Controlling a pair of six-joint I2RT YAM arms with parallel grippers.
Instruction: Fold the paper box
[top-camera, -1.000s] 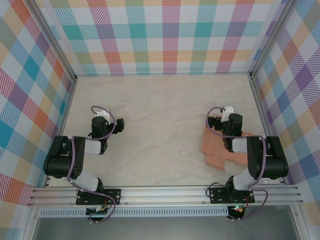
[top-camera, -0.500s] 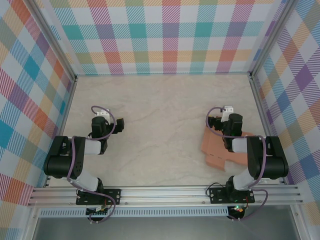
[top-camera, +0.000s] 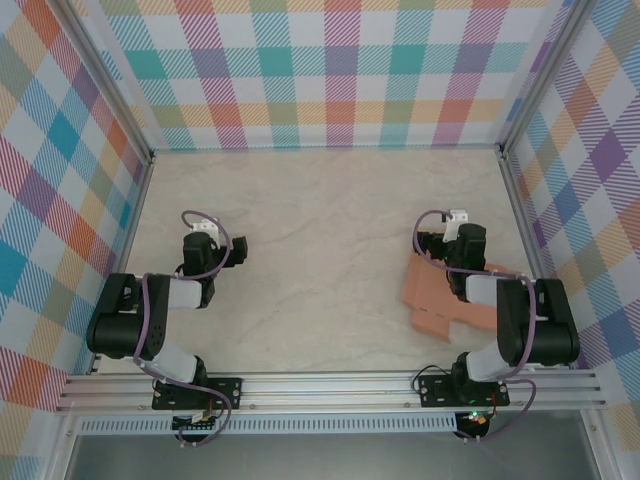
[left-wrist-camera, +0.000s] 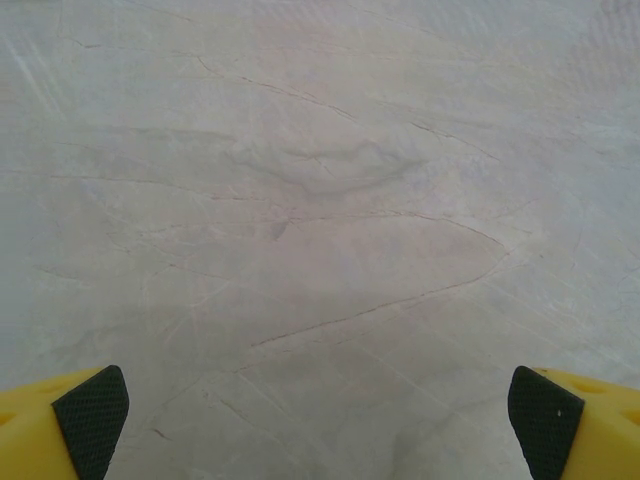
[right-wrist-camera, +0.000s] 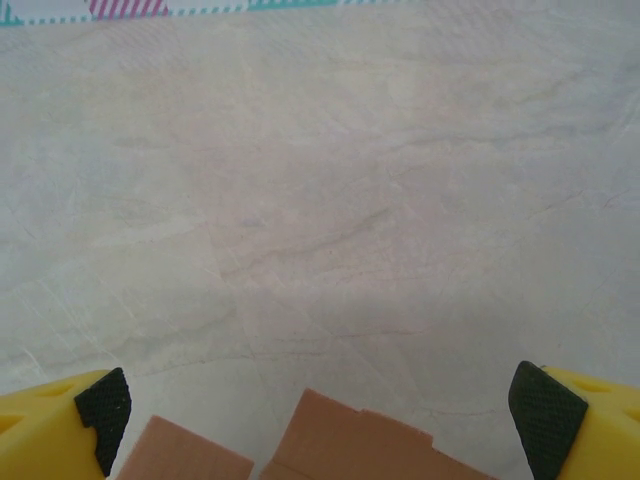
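Hovering the right pincer, jaws wide, over the paper box (lying flat on the desk); holding the left pincer equally open, well apart from it.

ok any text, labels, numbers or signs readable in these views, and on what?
No readable text anywhere.
paper box: plain salmon card, no print on the face that shows.
plaid walls: coloured pattern only, no lettering.
table: marbled veins, no marks or signs.
arm bases: any labels there are too small to read.
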